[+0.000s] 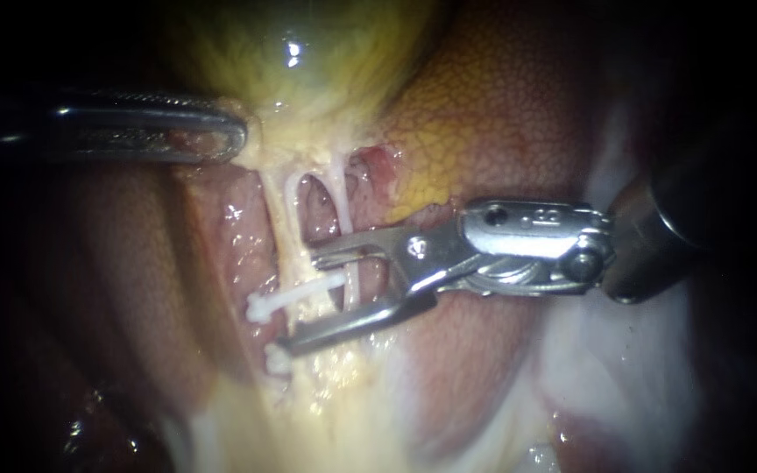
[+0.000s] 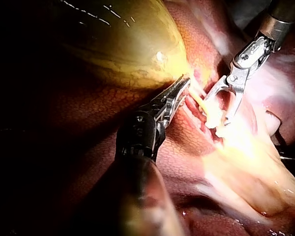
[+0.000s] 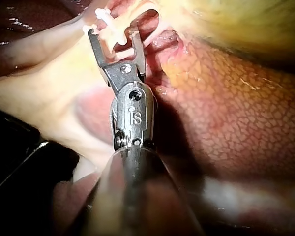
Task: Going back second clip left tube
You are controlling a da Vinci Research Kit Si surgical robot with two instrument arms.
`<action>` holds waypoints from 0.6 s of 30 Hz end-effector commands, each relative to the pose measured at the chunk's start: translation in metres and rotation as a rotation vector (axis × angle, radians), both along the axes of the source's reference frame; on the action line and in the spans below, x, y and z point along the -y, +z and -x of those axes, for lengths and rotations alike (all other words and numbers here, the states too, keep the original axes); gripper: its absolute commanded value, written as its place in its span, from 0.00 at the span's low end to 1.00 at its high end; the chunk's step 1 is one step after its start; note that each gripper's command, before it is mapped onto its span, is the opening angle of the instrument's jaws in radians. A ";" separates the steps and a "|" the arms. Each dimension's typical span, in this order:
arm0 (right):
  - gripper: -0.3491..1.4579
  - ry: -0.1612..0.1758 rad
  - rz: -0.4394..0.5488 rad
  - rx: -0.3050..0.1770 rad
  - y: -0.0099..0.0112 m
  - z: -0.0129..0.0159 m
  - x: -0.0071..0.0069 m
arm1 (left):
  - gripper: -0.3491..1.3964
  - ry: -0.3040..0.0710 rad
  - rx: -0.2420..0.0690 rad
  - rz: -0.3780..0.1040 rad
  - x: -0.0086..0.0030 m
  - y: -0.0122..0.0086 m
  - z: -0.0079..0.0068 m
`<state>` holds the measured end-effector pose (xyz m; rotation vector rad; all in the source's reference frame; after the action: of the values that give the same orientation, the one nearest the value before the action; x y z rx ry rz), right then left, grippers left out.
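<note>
Two pale tubes run down from the yellow-green gallbladder (image 1: 308, 52): the left tube (image 1: 278, 219) and the right tube (image 1: 341, 206). A white clip (image 1: 295, 296) sits across the left tube, and a second white clip (image 1: 275, 357) lies lower on it. My right instrument (image 1: 300, 300) stands with its jaws open and wide apart around both tubes. The upper clip lies in the gap, apart from both jaws. In the right wrist view the same open jaws (image 3: 114, 39) frame the tubes, with the clips (image 3: 102, 12) just ahead. My left instrument (image 1: 221, 131) is shut on the gallbladder's neck and shows again in the left wrist view (image 2: 179, 93).
Mottled red-brown liver (image 1: 501, 114) lies behind and to the right of the tubes. Yellowish fatty tissue (image 1: 335, 394) spreads below the clips. Pale whitish tissue (image 1: 624, 368) lies under my right instrument's shaft. The edges of the endoscope view are dark.
</note>
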<state>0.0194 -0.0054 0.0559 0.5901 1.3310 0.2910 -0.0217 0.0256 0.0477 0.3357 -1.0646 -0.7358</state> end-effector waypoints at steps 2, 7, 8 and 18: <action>0.47 0.008 0.028 0.001 -0.0005 0.0011 0.0002 | 0.00 0.000 0.000 0.000 0.0000 0.0001 0.0000; 0.47 0.028 0.080 0.013 -0.0015 0.0035 0.0004 | 0.00 0.000 0.000 0.000 0.0001 0.0001 0.0000; 0.47 0.031 0.096 0.017 -0.0017 0.0041 0.0004 | 0.00 0.000 0.000 0.000 0.0001 0.0001 0.0000; 0.47 0.069 0.149 0.051 -0.0032 0.0080 0.0001 | 0.00 0.000 0.000 0.000 0.0001 0.0001 -0.0001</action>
<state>0.0110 -0.0053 0.0525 0.4071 1.3099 0.2601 -0.0217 0.0255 0.0478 0.3360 -1.0648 -0.7354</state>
